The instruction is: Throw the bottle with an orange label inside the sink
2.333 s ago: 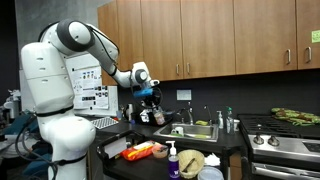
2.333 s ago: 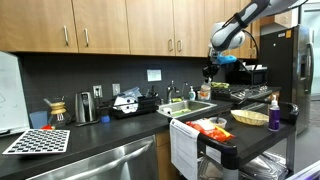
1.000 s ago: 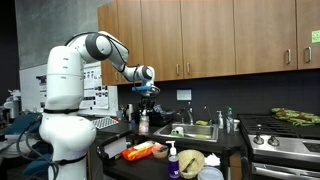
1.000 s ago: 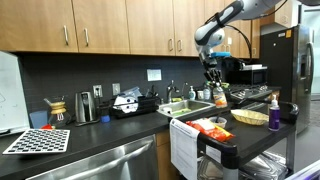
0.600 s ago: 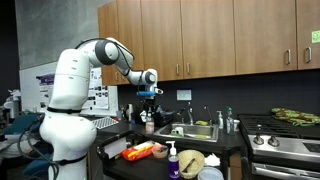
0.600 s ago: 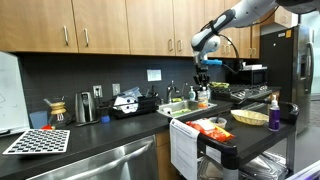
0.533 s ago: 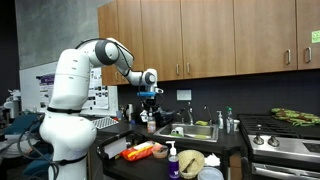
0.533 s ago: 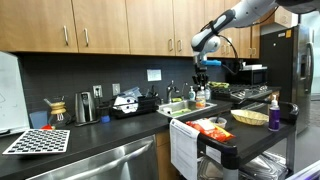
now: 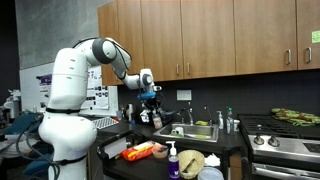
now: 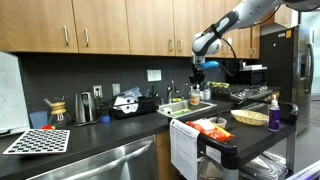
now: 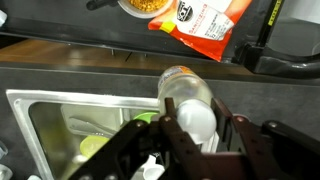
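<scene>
My gripper [image 11: 195, 135] is shut on the bottle [image 11: 186, 95]. The pale cap faces the wrist camera and the jaws stand either side of the neck. The orange label is partly visible in this view. The bottle hangs over the dark countertop just beside the steel sink [image 11: 50, 120]. In both exterior views the gripper [image 9: 151, 101] [image 10: 197, 76] holds the small bottle [image 9: 154, 114] [image 10: 196, 91] in the air near the sink [image 9: 196, 131] [image 10: 188, 109] and its curved tap [image 9: 188, 112].
A green item [image 11: 92, 146] and white utensils lie in the basin. On the dark cart stand an orange-red packet [image 9: 143, 151] [image 11: 198, 26], a purple pump bottle [image 9: 172, 160] and a woven bowl [image 9: 190, 160]. A stove [image 9: 285, 142] is beyond the sink.
The arm has carried the bottle a short way across and slightly down near the sink's edge. In the last half second it shifted only a little.
</scene>
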Motion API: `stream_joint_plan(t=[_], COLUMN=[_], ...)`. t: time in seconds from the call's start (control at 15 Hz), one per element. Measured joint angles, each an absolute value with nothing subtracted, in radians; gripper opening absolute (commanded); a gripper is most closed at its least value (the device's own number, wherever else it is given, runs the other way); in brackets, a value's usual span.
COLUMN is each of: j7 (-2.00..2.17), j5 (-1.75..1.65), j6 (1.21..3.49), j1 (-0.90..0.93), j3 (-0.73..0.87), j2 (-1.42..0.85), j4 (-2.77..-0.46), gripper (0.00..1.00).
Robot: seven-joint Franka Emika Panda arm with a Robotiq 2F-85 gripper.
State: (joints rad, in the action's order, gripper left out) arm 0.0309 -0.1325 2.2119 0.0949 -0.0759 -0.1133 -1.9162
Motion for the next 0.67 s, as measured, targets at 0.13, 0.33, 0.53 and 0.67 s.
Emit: stream_joint_plan(t=[0.13, 0.33, 0.53, 0.67], j7=[0.033, 0.033, 0.032, 0.032], j5=[-0.129, -0.118, -0.080, -0.049], j6=[2.138, 1.938, 1.696, 1.555], j1=[0.094, 0.094, 0.094, 0.092], j3=[-0.076, -0.076, -0.076, -0.075], j2=[-0.105, -0.088, -0.081, -0.084], j4=[-1.918, -1.905, -1.857, -1.817], gripper=[0.14, 0.14, 0.14, 0.14])
